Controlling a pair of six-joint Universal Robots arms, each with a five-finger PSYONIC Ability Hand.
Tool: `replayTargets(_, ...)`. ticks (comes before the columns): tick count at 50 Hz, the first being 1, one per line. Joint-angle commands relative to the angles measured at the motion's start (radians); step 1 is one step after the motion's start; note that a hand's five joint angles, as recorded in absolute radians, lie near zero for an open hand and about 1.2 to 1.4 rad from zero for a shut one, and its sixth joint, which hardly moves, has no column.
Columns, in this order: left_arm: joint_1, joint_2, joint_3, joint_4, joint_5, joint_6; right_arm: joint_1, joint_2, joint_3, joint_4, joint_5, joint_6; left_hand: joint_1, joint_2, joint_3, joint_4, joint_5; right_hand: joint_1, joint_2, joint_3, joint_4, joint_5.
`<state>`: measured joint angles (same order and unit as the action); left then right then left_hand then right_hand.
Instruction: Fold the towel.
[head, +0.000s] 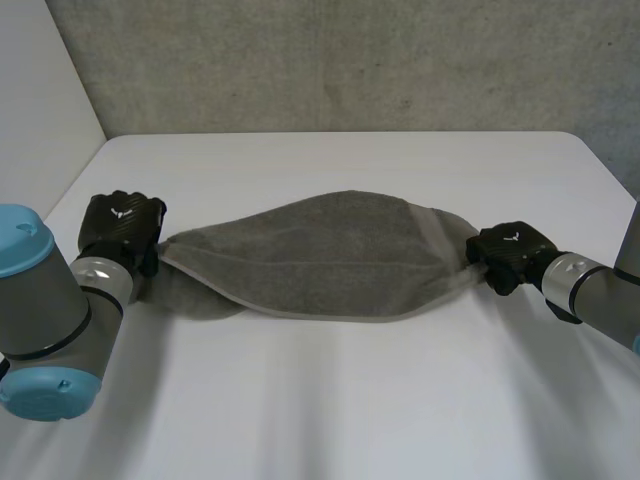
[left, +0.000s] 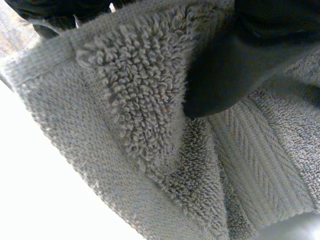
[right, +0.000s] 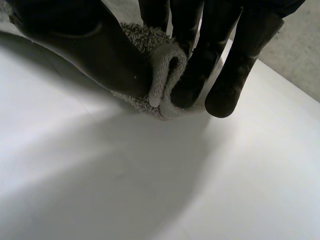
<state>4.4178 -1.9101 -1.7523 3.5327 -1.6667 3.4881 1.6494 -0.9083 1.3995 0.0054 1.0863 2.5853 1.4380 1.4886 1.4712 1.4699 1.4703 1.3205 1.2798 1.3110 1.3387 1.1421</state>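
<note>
The white table carries one grey towel, stretched left to right across its middle, bunched at both ends.

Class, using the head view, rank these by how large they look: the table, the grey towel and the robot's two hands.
1. white table
2. grey towel
3. left hand and right hand: they look about alike, so not ranked.
</note>
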Motion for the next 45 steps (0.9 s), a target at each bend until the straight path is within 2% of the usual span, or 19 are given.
replayTargets(1, -0.009, 0.029, 0.001, -0.002, 0.001, -0.001, 0.021, -0.122, 0.009, 0.01, 0.001, 0.033, -0.144, -0.195, -0.177, -0.176, -0.351, 0.076, 0.116, 0.085, 0.058, 0.08)
replayTargets(4, -0.006, 0.103, 0.002, -0.006, 0.002, -0.004, 0.023, -0.176, 0.009, 0.013, 0.0, 0.064, -0.135, -0.186, -0.169, -0.167, -0.342, 0.076, 0.116, 0.085, 0.058, 0.08)
replayTargets(6, -0.006, 0.146, 0.002, -0.006, 0.002, -0.006, 0.015, -0.31, -0.002, 0.024, -0.006, 0.14, -0.132, -0.183, -0.166, -0.164, -0.339, 0.076, 0.116, 0.085, 0.058, 0.08)
replayTargets(7, -0.006, 0.146, 0.002, -0.006, 0.002, -0.006, 0.015, -0.311, -0.002, 0.024, -0.006, 0.141, -0.132, -0.183, -0.166, -0.164, -0.339, 0.076, 0.116, 0.085, 0.058, 0.08)
replayTargets(9, -0.006, 0.235, 0.01, -0.006, 0.004, -0.008, 0.009, -0.461, -0.025, 0.033, -0.008, 0.211, -0.127, -0.177, -0.16, -0.158, -0.333, 0.076, 0.116, 0.085, 0.058, 0.08)
replayTargets(10, -0.006, 0.235, 0.01, -0.006, 0.004, -0.008, 0.009, -0.462, -0.025, 0.033, -0.008, 0.211, -0.126, -0.177, -0.16, -0.158, -0.333, 0.076, 0.116, 0.085, 0.058, 0.08)
replayTargets(11, -0.003, 0.282, 0.017, -0.008, 0.005, -0.011, 0.01, -0.531, -0.051, 0.044, -0.005, 0.237, -0.121, -0.171, -0.154, -0.153, -0.328, 0.076, 0.116, 0.085, 0.058, 0.08)
replayTargets(12, 0.003, 0.328, 0.025, -0.008, 0.008, -0.011, 0.01, -0.59, -0.082, 0.074, -0.005, 0.254, -0.118, -0.168, -0.151, -0.15, -0.325, 0.076, 0.116, 0.085, 0.058, 0.08)
replayTargets(13, 0.003, 0.329, 0.025, -0.008, 0.008, -0.011, 0.01, -0.59, -0.082, 0.074, -0.005, 0.254, -0.118, -0.168, -0.151, -0.15, -0.325, 0.076, 0.116, 0.085, 0.058, 0.08)
replayTargets(16, 0.002, 0.422, 0.069, -0.031, 0.059, -0.014, -0.031, -0.675, -0.204, 0.224, -0.011, 0.268, -0.115, -0.165, -0.148, -0.147, -0.322, 0.076, 0.116, 0.085, 0.058, 0.08)
replayTargets(23, -0.003, 0.418, 0.143, -0.174, 0.097, -0.015, -0.086, -0.617, -0.293, 0.37, -0.037, 0.236, -0.118, -0.168, -0.151, -0.15, -0.325, 0.076, 0.116, 0.085, 0.058, 0.08)
replayTargets(26, -0.006, 0.272, 0.18, -0.253, 0.097, -0.014, -0.037, -0.531, -0.312, 0.416, -0.023, 0.161, -0.141, -0.192, -0.174, -0.173, -0.348, 0.076, 0.116, 0.085, 0.058, 0.08)
replayTargets(34, -0.04, 0.042, 0.238, -0.317, 0.097, -0.012, 0.056, -0.344, -0.318, 0.467, 0.047, 0.044, -0.206, -0.256, -0.239, -0.238, -0.413, 0.076, 0.116, 0.085, 0.058, 0.08)
replayTargets(38, -0.041, -0.04, 0.284, -0.327, 0.096, -0.012, 0.084, -0.262, -0.349, 0.462, 0.076, 0.016, -0.206, -0.256, -0.239, -0.238, -0.413, 0.076, 0.116, 0.085, 0.058, 0.08)
replayTargets(42, -0.04, -0.095, 0.425, -0.334, 0.091, -0.02, 0.121, -0.181, -0.461, 0.393, 0.124, 0.022, -0.194, -0.245, -0.227, -0.226, -0.401, 0.076, 0.116, 0.085, 0.058, 0.08)
replayTargets(44, -0.041, -0.093, 0.479, -0.333, 0.09, -0.026, 0.136, -0.187, -0.485, 0.212, 0.152, 0.051, -0.182, -0.233, -0.215, -0.214, -0.389, 0.076, 0.116, 0.085, 0.058, 0.08)
replayTargets(45, -0.04, -0.09, 0.528, -0.327, 0.091, -0.043, 0.136, -0.187, -0.485, 0.211, 0.152, 0.052, -0.171, -0.221, -0.204, -0.203, -0.378, 0.076, 0.116, 0.085, 0.058, 0.08)
